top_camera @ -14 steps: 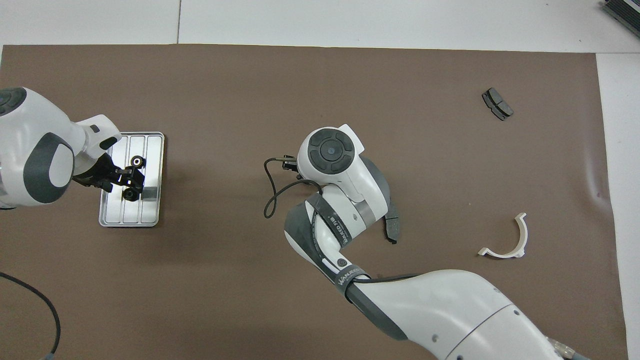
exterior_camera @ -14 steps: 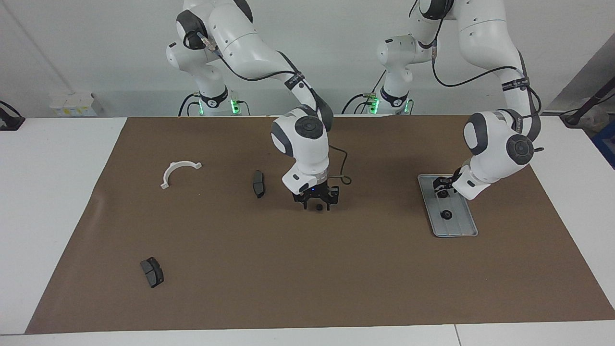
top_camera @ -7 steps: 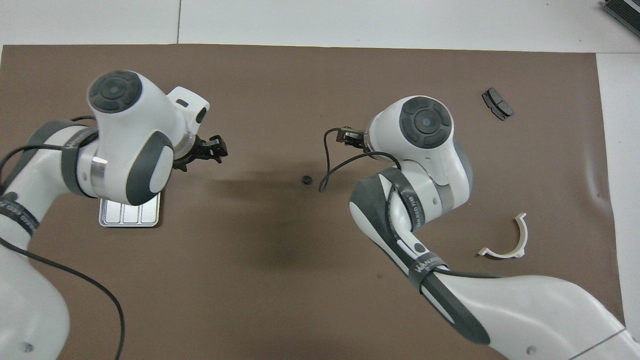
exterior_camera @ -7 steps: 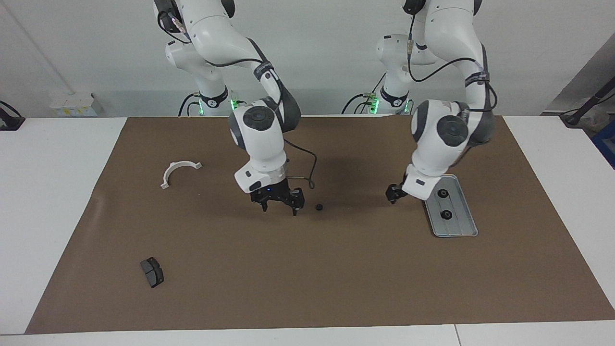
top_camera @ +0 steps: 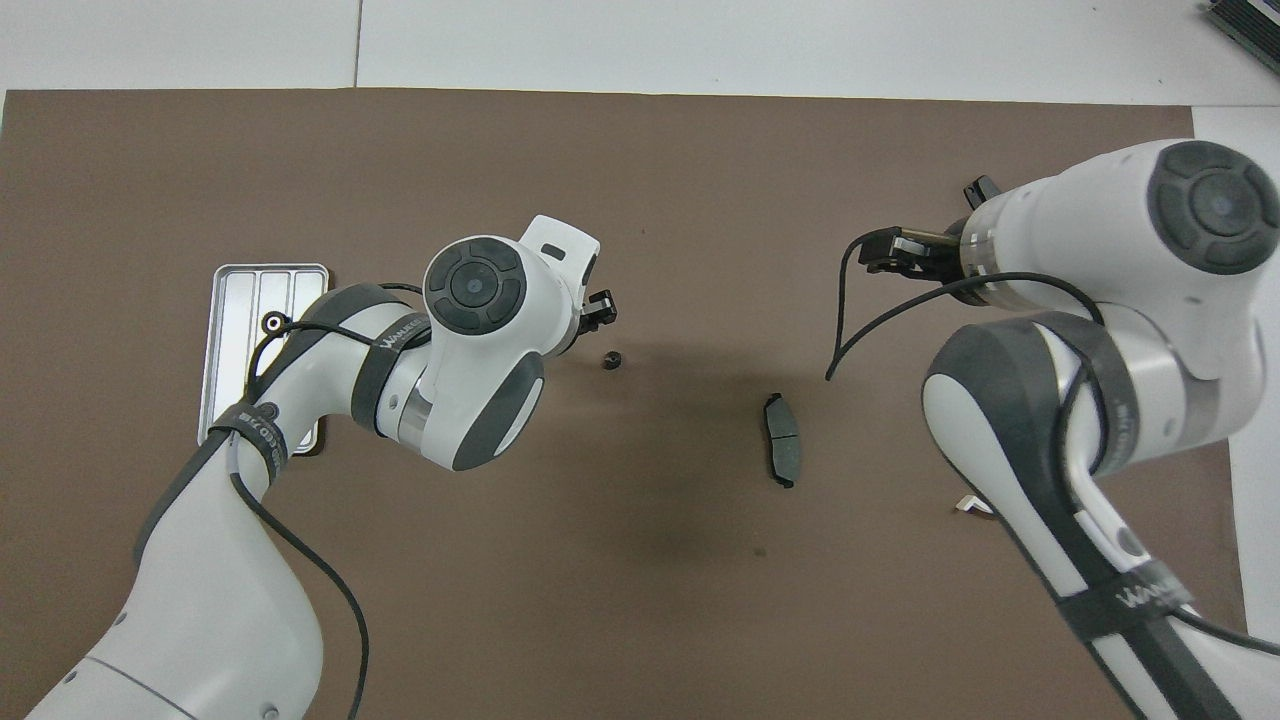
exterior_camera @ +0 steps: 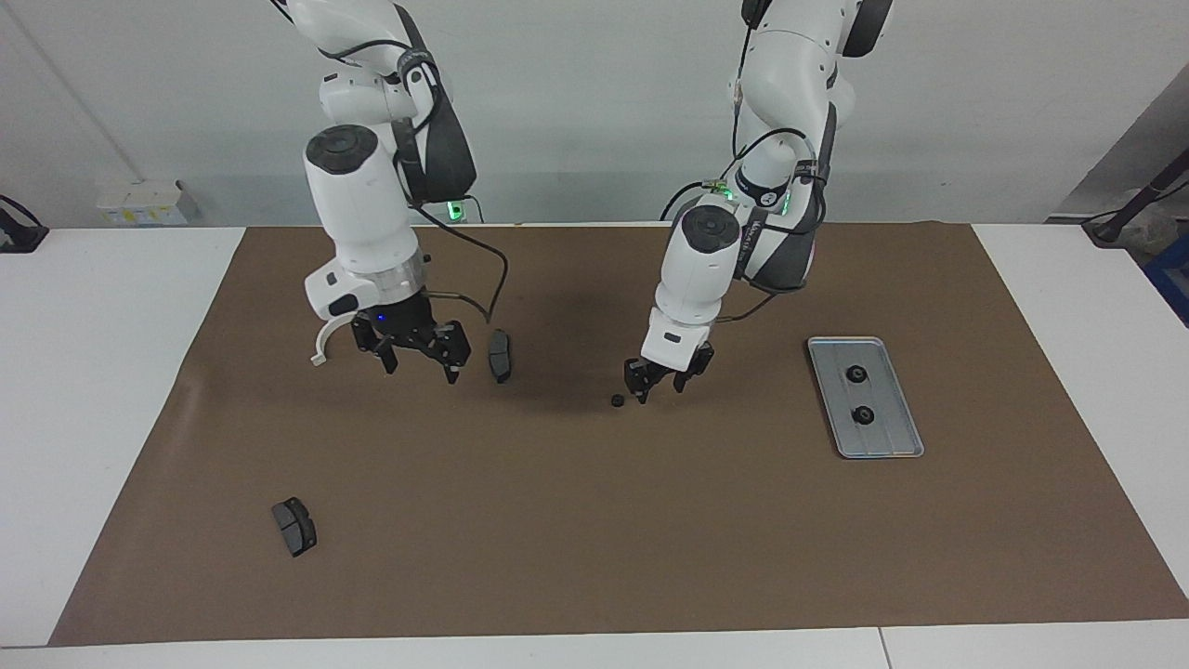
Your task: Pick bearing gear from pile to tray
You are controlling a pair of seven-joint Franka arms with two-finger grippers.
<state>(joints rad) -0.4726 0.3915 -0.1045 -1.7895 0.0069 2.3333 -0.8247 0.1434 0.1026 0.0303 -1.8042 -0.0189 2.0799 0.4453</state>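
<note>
The left gripper hangs low over the mat with its fingers partly apart and nothing between them. The last loose bearing gear lies on the mat just beside its tips, toward the right arm's end, not between the fingers. That offset is the main risk: a descent from this spot would likely land one finger on top of the gear or nudge it sideways, and a part this small and round could roll away or squirt out as the fingers close. A thin pinch might also let it fall on the way to the tray, which sits toward the left arm's end of the table and already holds two gears — a careless release there could knock them about. A dark brake pad lies near the gear, and the right gripper hovers high above the mat with its jaws wide and empty, partly covering the white bracket; this arm seems to be waiting, though its looped cable hangs close to the pad. A second brake pad lies well apart, farthest from the robots. The work surface is a brown mat, slightly rippled at one edge, laid on a white table — the wall at the robots' end is plain and pale.
</note>
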